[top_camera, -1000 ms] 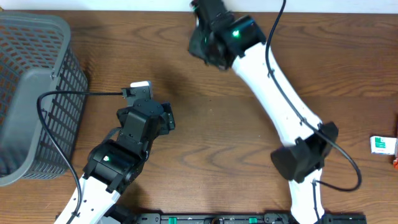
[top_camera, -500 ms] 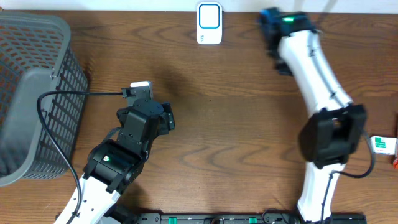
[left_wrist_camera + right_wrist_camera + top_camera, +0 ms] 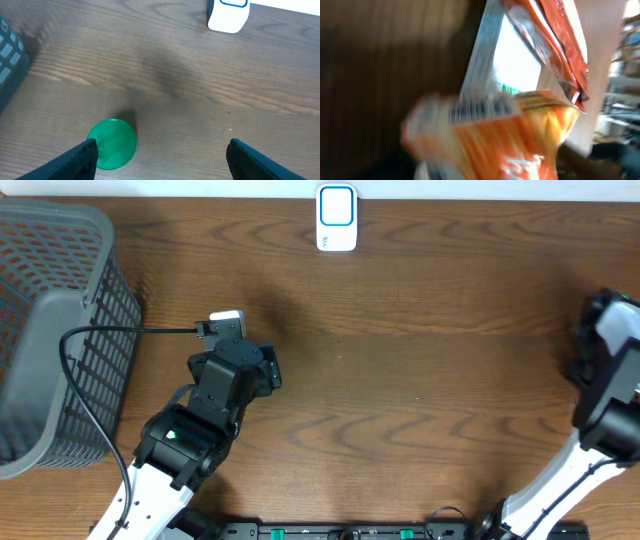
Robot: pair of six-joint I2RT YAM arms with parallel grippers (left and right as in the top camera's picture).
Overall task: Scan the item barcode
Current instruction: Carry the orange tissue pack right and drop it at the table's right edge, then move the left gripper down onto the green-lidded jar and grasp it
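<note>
Low over the table [image 3: 420, 380], right arm, claw [image 3: 161, 146] wide.

Looking like a robotics lab that's playing at being a shop checkout. Two white robot arms, left arm [image 3: 190, 440] and right arm [image 3: 600, 420], are working over a plain wooden desk [image 3: 400, 380]. A grey mesh basket [image 3: 50, 330] is sitting at the left, a white-and-blue scanner unit [image 3: 336, 218] is standing at the far edge, and blurry orange snack packets [image 3: 530, 125] are filling the right wrist view.
</note>
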